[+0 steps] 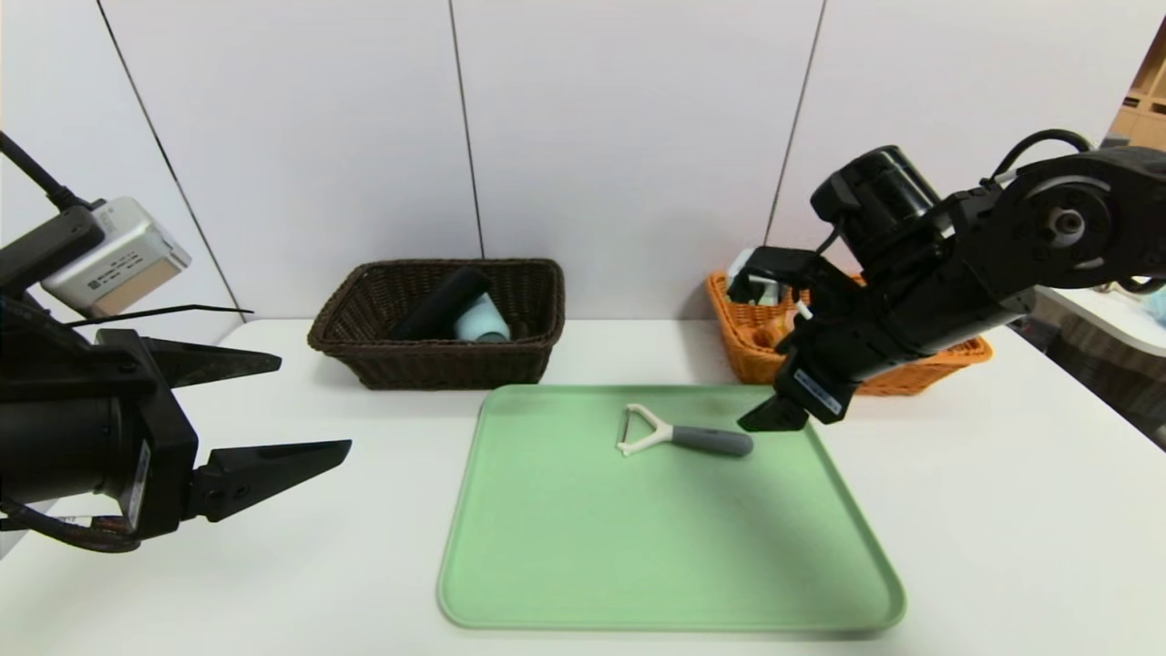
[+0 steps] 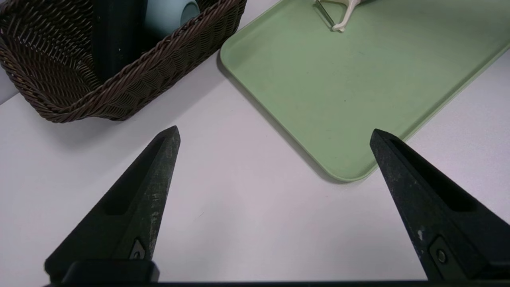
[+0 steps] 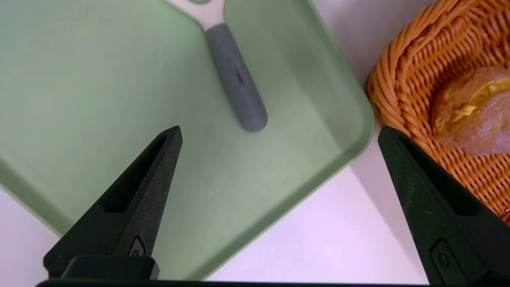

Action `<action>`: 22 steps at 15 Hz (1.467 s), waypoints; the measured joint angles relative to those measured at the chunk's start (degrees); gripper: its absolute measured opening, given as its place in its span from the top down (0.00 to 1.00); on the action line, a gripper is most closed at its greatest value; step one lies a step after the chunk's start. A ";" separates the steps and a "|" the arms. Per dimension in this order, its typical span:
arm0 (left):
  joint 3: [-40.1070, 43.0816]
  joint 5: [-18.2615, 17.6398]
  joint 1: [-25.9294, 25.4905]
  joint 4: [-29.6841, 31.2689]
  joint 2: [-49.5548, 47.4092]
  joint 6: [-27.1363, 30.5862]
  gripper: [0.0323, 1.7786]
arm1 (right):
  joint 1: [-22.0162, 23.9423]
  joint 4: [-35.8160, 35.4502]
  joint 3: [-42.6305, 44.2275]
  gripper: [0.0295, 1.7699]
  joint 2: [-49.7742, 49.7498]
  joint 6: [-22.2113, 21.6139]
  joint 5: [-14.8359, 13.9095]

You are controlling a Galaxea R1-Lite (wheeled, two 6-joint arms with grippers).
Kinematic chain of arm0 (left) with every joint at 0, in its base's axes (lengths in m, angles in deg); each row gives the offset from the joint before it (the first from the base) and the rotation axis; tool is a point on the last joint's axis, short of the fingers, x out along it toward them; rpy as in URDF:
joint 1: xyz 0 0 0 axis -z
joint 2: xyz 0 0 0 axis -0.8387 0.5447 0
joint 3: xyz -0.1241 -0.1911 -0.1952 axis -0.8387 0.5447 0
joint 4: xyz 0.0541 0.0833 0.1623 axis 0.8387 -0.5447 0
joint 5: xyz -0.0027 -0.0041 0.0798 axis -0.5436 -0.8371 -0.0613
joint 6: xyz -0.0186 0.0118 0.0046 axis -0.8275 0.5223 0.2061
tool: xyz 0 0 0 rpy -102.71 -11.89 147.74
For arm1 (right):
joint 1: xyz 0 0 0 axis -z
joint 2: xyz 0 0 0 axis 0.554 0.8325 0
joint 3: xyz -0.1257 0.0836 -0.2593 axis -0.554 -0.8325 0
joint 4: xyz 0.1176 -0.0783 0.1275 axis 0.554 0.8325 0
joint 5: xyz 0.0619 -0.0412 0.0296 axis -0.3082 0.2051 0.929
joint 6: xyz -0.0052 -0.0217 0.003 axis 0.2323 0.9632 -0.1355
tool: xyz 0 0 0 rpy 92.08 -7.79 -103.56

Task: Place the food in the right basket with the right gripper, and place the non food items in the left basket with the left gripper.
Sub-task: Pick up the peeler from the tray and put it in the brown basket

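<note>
Both end effectors, left [image 1: 314,405] and right [image 3: 279,133], hover spread wide.

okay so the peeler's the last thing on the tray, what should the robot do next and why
Probably swing the open right gripper toward the peeler on the green tray. It is non-food and still outside the dark brown basket, which already holds the cup and pouch; the bun sits in the orange basket.

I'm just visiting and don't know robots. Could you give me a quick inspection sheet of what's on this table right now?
Surface: white table, green tray in the middle.
Job's things: peeler alone on tray; black pouch and cup in dark basket; bun in orange basket.
Clutter: nothing seen.
Grippers: left gripper open, above table left of tray; right gripper open, over tray's far right corner.
Cables: black cable on right arm.
Surroundings: white wall panels.
</note>
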 joint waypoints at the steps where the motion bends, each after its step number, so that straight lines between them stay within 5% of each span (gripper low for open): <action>1: 0.00 -0.05 0.02 0.00 -0.01 0.00 0.05 | -0.24 0.63 0.82 0.04 0.74 0.49 -0.11; 7: 0.69 -0.22 -0.05 -0.11 -0.45 0.00 0.05 | -0.79 0.99 5.95 0.04 5.00 4.85 3.13; 17: 0.84 -0.84 -0.05 -0.17 -0.76 -0.02 0.05 | 0.33 2.26 8.40 0.04 10.25 17.01 3.44; 22: 1.00 -1.87 -0.02 -0.20 -0.74 -0.09 0.05 | 0.30 9.18 14.65 0.04 13.81 18.12 3.47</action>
